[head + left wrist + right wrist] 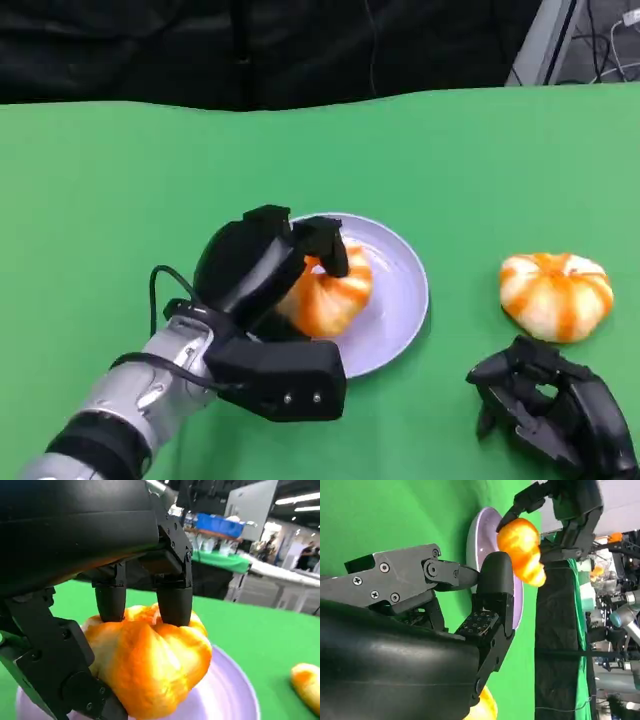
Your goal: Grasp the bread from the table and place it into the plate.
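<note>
Bread (330, 295), orange-and-white striped, sits centre-frame in the head view, over the left half of the plate (400, 290). Left hand (265, 290) holds it: fingers (175, 602) press down on top, thumb side clamps the near flank, so it's a top-and-side pinch. Whether the bread actually rests on the plate or hangs just above can't be told; the right wrist view suggests slightly lifted. Judging by position, this is the placing step, release not yet done. Grip from above likely keeps the hand clear of the plate rim.

Second bread (556, 293) lies on the green table (150, 180) at right, apart from the plate. Right hand (555, 405) rests lower right, just below it, fingers loosely curled, holding nothing.
</note>
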